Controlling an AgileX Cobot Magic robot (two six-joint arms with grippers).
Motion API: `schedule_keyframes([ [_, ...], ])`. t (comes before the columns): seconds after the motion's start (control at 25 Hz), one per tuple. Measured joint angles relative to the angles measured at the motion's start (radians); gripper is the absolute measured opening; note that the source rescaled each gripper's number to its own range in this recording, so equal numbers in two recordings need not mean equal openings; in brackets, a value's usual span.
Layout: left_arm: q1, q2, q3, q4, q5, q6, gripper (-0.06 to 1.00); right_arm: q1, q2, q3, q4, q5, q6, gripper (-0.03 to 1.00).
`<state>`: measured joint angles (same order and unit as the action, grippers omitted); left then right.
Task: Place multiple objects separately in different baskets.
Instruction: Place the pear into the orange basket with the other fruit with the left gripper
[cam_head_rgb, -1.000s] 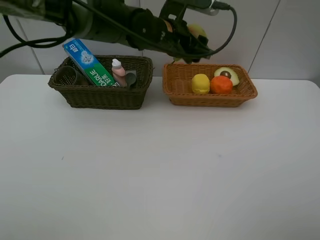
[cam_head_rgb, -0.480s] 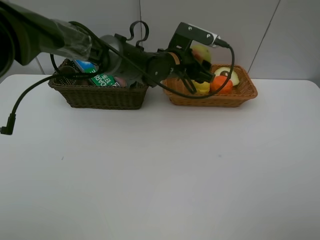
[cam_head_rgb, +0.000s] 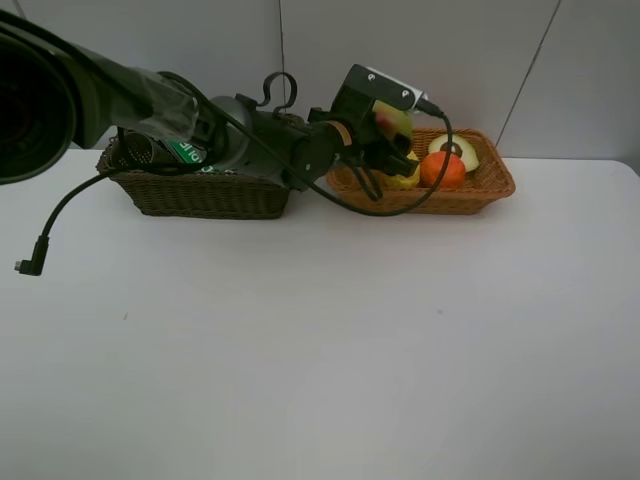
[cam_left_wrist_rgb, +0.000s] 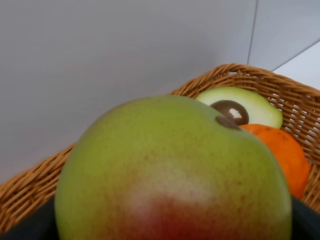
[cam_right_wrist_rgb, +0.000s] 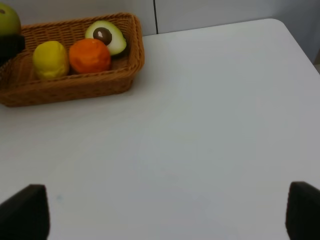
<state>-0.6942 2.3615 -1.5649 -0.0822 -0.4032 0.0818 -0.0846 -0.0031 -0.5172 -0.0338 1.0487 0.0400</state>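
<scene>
White table (cam_head_rgb: 330, 350), matte and smooth, filling most of the high view, with a rounded corner at the far right edge (cam_right_wrist_rgb: 280, 25). Behind it, pale grey wall panels (cam_head_rgb: 500, 60) split by thin dark seams, one upright, one slanting. Loose black cable (cam_head_rgb: 55, 225) trailing down onto the tabletop at the left, ending in a small plug.

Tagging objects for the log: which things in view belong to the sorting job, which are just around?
Job:
mango in left tool
lemon
orange
avocado half
tan basket
dark basket
toothpaste box

Around:
white table
loose cable
</scene>
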Motion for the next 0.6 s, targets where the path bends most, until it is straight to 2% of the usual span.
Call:
schedule_keyframes([
  [0.4,0.001,0.005,-0.016,0.000,-0.018,0.000,0.91,0.000,0.000,0.000,0.000,0.000,0.000,1.00],
  [0.6,0.001,0.014,-0.017,0.000,-0.023,-0.062,0.91,0.000,0.000,0.000,0.000,0.000,0.000,1.00],
])
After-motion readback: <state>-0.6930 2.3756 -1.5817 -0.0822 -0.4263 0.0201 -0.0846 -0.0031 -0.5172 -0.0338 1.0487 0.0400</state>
